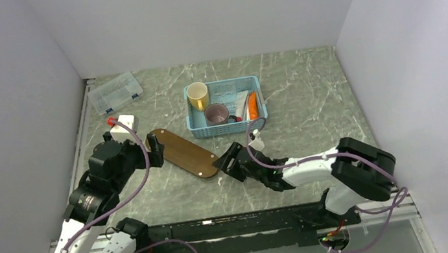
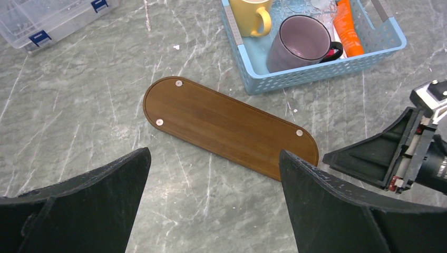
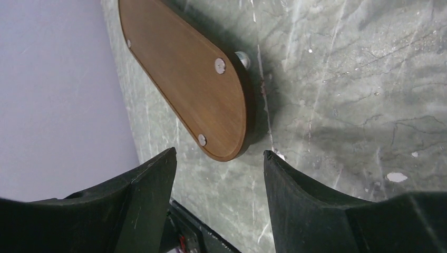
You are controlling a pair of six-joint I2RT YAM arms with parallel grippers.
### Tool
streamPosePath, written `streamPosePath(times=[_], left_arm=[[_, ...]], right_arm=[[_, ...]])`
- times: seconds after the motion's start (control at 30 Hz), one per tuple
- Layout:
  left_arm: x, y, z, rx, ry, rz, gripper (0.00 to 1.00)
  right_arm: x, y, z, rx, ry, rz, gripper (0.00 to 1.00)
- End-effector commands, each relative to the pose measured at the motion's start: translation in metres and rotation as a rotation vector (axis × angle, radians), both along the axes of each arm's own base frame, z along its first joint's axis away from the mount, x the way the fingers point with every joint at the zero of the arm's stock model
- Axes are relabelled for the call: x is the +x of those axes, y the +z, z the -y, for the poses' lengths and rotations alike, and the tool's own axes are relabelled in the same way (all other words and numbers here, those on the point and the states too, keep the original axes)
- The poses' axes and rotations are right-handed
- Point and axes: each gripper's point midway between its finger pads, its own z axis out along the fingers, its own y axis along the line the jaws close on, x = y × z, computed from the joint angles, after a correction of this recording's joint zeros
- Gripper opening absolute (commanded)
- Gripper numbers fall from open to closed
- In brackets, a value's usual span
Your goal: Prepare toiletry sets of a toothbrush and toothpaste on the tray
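The dark brown oblong tray [image 1: 182, 153] lies flat on the marble table, running from upper left to lower right. It also shows in the left wrist view [image 2: 226, 126] and the right wrist view [image 3: 184, 79]. My left gripper [image 1: 156, 150] is open and empty at the tray's left end [image 2: 215, 153]. My right gripper [image 1: 226, 164] is open and empty just off the tray's right end [image 3: 219, 153]. An orange tube [image 1: 252, 105] lies in the light-blue basket [image 1: 228, 129]. I cannot make out the toothbrush; white items beside the tube are too small to tell.
The basket [image 2: 316, 79] behind the tray also holds a yellow mug [image 1: 198, 95] and a purple mug [image 1: 216, 113]. A clear plastic box [image 1: 115, 92] sits at the back left. White walls enclose the table on three sides.
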Motion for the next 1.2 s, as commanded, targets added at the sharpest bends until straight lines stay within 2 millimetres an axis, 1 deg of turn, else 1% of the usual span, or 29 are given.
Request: streamPosePath(times=[0.0,0.17,0.3,0.4,0.6,0.8,0.9,1.07,1.17], left_arm=[[0.003,0.016,0.002,-0.032,-0.003,0.047,0.99],[0.002,0.016,0.002,-0.032,-0.005,0.047,0.99],[0.003,0.015,0.002,-0.029,-0.003,0.045,0.99],[0.003,0.015,0.002,-0.028,-0.003,0.043,0.99],[0.003,0.015,0.003,-0.027,-0.004,0.042,0.99],[0.004,0.013,0.003,-0.024,-0.003,0.036,0.99],[0.004,0.012,0.003,-0.024,-0.004,0.032,0.99],[0.005,0.010,0.004,-0.021,-0.004,0.024,0.99],[0.005,0.009,0.003,-0.018,-0.002,0.023,0.99]], right_arm=[[0.007,0.015,-0.019,0.161,-0.037,0.018,0.63],[0.003,-0.001,-0.025,0.198,-0.045,-0.013,0.62],[0.001,-0.007,-0.032,0.252,-0.045,-0.022,0.59],[0.000,-0.014,-0.033,0.262,-0.051,-0.025,0.55],[0.003,-0.021,-0.032,0.256,-0.069,-0.022,0.50],[0.006,-0.029,-0.031,0.259,-0.089,-0.028,0.43],[0.007,-0.033,-0.028,0.258,-0.107,-0.028,0.38],[0.008,-0.034,-0.027,0.254,-0.111,-0.018,0.30],[0.008,-0.033,-0.026,0.258,-0.107,-0.015,0.22]])
